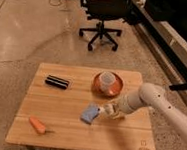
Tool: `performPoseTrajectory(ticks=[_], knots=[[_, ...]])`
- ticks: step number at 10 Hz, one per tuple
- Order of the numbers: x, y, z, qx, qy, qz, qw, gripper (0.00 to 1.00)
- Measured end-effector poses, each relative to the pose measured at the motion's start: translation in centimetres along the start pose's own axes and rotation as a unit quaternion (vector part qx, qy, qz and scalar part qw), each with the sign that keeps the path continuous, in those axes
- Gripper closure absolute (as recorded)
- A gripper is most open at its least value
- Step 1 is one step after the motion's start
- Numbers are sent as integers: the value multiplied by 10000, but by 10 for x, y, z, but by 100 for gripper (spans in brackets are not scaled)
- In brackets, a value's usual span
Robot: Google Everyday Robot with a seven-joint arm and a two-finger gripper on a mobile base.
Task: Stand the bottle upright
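Observation:
A black oblong object (56, 81) lies flat on its side at the back left of the wooden table (63, 111); the small white thing held in my gripper could be the bottle. My gripper (108, 111) is low over the middle right of the table, at the end of the white arm (154, 101) that reaches in from the right. It is right beside a small blue item (89, 113) lying on the table, far from the black object.
An orange plate (117, 87) with a white cup (106, 80) on it stands just behind the gripper. An orange carrot (38, 125) lies near the front left corner. A black office chair (104, 10) stands on the floor behind the table.

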Motion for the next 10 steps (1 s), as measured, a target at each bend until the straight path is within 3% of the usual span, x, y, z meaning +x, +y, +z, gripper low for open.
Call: performPoseTrajectory(ticks=[6, 8, 10], knots=[[-12, 2, -15, -38, -693, 208, 9974, 96], [-21, 3, -18, -93, -1267, 273, 9915, 96], [-29, 3, -21, -90, -1597, 296, 9867, 96]])
